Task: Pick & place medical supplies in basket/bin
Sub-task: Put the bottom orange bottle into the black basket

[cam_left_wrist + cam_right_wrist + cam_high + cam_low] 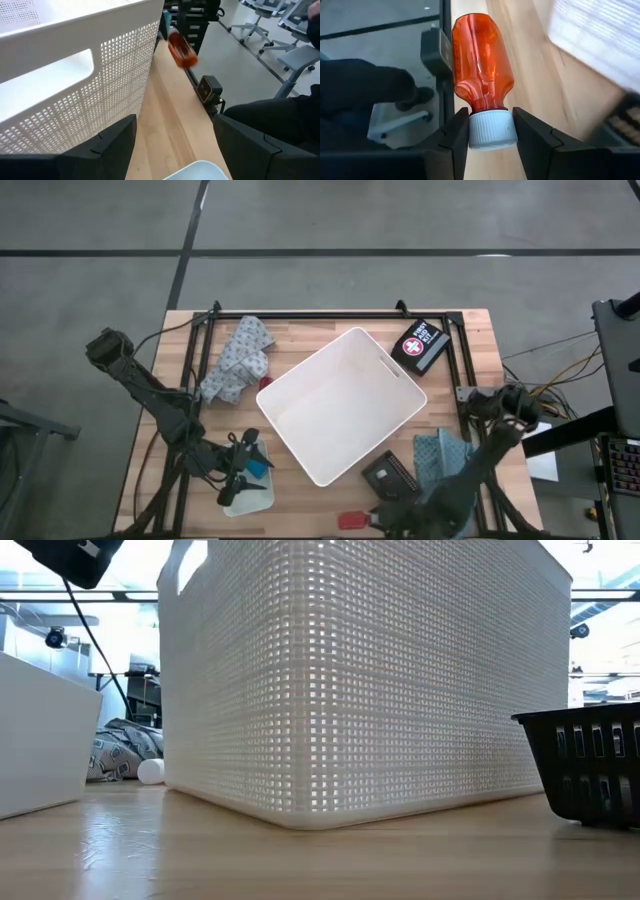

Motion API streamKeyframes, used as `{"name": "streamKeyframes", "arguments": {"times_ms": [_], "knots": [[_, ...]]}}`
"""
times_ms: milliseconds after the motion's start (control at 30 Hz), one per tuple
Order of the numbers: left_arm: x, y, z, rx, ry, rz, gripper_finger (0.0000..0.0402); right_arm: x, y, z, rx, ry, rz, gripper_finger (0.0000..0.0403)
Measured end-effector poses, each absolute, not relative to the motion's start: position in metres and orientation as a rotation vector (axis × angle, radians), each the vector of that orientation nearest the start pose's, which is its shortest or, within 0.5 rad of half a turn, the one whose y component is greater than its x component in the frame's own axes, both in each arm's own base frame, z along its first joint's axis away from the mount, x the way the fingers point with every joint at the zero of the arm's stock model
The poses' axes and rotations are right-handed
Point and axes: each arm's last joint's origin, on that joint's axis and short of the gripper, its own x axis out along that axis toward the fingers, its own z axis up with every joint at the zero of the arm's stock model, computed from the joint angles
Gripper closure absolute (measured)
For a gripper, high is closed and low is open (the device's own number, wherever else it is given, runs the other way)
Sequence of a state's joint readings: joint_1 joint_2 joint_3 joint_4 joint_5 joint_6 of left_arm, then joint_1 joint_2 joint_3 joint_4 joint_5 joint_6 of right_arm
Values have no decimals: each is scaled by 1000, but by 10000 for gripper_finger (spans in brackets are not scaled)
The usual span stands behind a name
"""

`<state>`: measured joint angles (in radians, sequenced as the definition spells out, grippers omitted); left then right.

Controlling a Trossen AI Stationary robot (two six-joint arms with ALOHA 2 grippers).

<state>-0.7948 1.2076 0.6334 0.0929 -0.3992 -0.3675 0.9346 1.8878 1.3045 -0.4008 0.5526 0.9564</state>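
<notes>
The light wooden plank table stood on a smooth grey concrete floor crossed by dark seam lines. A black metal frame ran along the tabletop's far edge. In the left wrist view, grey office chairs on wheeled bases stood on the pale floor beyond the table. The low view showed a bright room behind, with white ceiling light strips and pale walls.

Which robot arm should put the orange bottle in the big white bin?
The right one, probably. The right gripper already clamps the orange plastic bottle by its white cap, beside the large white perforated bin. The left gripper is open.
</notes>
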Motion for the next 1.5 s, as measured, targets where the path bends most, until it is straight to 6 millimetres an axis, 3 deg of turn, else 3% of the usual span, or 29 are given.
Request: {"name": "streamKeyframes", "arguments": {"times_ms": [267,500,1200,1500], "knots": [[182,-169,223,-81,470,-306,130,182,304,225,348,694,-203,273],[181,-169,222,-75,478,-304,130,146,295,220,333,726,-349,273],[181,-169,222,-72,482,-303,130,160,299,168,309,790,-537,271],[181,-168,222,-70,486,-302,130,162,301,149,289,731,-579,223]]}}
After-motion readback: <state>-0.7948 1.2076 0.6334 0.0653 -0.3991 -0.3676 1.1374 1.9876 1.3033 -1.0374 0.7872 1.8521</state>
